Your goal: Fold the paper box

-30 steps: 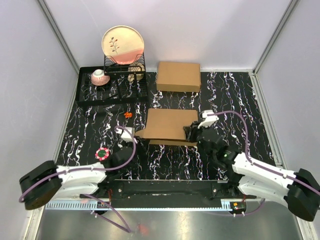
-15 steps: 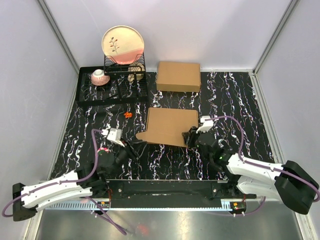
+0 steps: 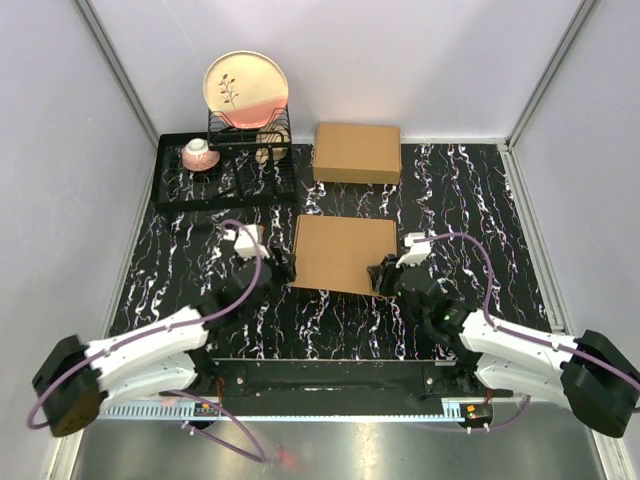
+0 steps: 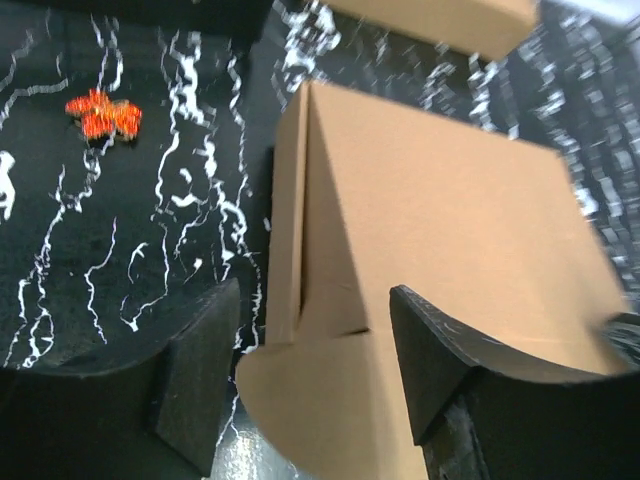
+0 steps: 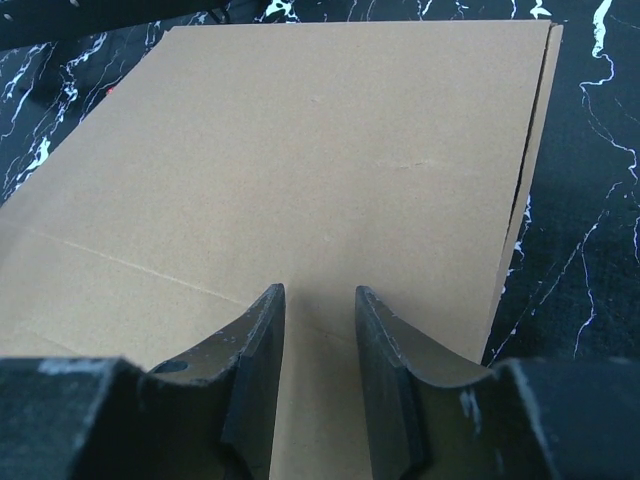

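The left fingers [image 4: 195,380] stand wide apart at the near left corner of the paper box [image 3: 343,253]. A rounded tab [image 4: 310,400] juts out from that corner and lies in the space between them, and neither finger is pressed on it. The right fingers [image 5: 255,390] sit close together with a narrow gap at the box's near right corner. Flat cardboard shows through that gap, and whether they pinch the box or only rest over it cannot be told.

The box is plain brown corrugated cardboard, shallow and rectangular, with its top panel lying flat. A faint crease [image 5: 130,262] runs across the top near the right fingers. The left side wall stands upright with a seam along its upper edge.

The box lies in the middle of the black, white-veined counter [image 3: 450,190], turned slightly askew. A small orange object [image 3: 257,229] lies near its far left corner. A second brown box [image 3: 357,152], neatly closed, sits well apart at the far edge. To its left is a black dish rack [image 3: 175,190] holding a plate [image 3: 246,85] and a cup [image 3: 200,153].
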`<state>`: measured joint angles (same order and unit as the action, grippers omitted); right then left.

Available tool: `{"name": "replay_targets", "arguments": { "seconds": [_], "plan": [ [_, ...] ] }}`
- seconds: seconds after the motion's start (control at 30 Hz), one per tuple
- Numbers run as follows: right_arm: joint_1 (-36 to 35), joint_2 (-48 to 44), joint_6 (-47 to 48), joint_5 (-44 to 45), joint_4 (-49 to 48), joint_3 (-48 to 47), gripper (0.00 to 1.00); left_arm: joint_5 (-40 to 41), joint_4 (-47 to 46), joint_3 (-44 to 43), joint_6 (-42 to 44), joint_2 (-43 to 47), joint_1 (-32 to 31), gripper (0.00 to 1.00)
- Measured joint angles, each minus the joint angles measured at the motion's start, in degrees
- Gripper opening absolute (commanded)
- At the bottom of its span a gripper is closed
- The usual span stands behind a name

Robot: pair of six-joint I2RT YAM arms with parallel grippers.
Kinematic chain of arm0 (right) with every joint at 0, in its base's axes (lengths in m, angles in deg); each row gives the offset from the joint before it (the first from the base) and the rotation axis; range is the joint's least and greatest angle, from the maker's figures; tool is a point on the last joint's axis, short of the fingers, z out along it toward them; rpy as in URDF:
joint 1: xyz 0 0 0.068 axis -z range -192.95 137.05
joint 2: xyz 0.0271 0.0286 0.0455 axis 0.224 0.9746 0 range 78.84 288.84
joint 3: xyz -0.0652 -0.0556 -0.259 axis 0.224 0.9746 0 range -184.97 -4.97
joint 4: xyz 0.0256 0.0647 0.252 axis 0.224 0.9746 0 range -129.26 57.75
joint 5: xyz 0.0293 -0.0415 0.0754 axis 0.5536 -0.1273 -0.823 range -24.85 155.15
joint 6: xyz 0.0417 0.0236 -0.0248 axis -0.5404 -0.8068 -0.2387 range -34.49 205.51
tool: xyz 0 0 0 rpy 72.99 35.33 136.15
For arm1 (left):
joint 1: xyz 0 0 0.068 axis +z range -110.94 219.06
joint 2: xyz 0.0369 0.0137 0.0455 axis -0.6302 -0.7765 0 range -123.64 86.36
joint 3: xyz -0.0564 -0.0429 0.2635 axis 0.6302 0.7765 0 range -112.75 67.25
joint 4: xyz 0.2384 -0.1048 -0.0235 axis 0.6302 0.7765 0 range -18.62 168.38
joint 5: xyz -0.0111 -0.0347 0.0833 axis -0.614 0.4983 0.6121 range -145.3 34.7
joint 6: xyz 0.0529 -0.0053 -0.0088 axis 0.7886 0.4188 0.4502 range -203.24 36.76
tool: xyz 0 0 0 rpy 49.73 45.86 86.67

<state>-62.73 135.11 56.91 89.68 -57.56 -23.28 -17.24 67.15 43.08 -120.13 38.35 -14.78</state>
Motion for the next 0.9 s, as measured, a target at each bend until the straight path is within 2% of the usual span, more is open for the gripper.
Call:
{"name": "replay_targets", "arguments": {
  "seconds": [0.13, 0.37, 0.57, 0.67, 0.77, 0.9],
  "plan": [
    [0.0, 0.76, -0.15, 0.26, 1.07, -0.57, 0.4, -4.66, -4.79, -1.16, -1.79, -12.55, 3.72, 0.54],
    [0.0, 1.51, -2.36, 1.09, 3.04, -1.01, 0.39, -8.37, -9.84, -5.07, -5.35, -23.21, 4.0, 0.51],
    [0.02, 1.16, -5.22, 1.84, 8.22, -2.97, 0.4, -8.72, -10.82, -5.2, -8.57, -25.42, 4.0, 0.5],
    [0.02, 0.52, -6.36, 1.95, 10.32, -3.58, 0.42, -8.68, -10.14, -6.01, -9.73, -26.08, 4.0, 0.53],
    [0.0, -2.19, -7.28, 1.95, 12.74, -3.52, 0.45, -8.31, -9.25, -5.57, -10.54, -24.13, 4.0, 0.59],
    [0.0, -4.61, -7.48, 2.14, 16.2, -3.52, 0.47, -7.63, -3.43, -3.52, -9.97, -16.59, 4.24, 0.65]
  ]
}}
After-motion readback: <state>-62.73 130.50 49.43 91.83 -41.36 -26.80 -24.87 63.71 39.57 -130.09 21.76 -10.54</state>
